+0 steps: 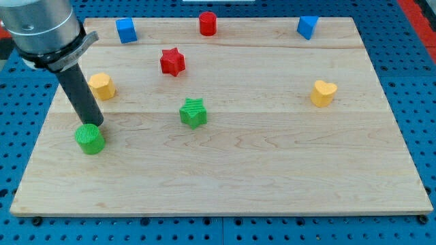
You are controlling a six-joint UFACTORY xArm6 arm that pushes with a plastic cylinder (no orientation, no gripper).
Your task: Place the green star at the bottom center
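The green star (193, 112) lies on the wooden board (272, 170), a little left of centre. My tip (95, 124) is at the view's left, touching or just behind the top of a green cylinder (89, 139). The star is well to the right of my tip, apart from it.
A yellow block (101, 86) lies just above my tip. A red star (172, 61) sits above the green star. A blue cube (125, 30), a red cylinder (208, 24) and a blue block (307, 26) line the top edge. A yellow heart (323, 92) is at the right.
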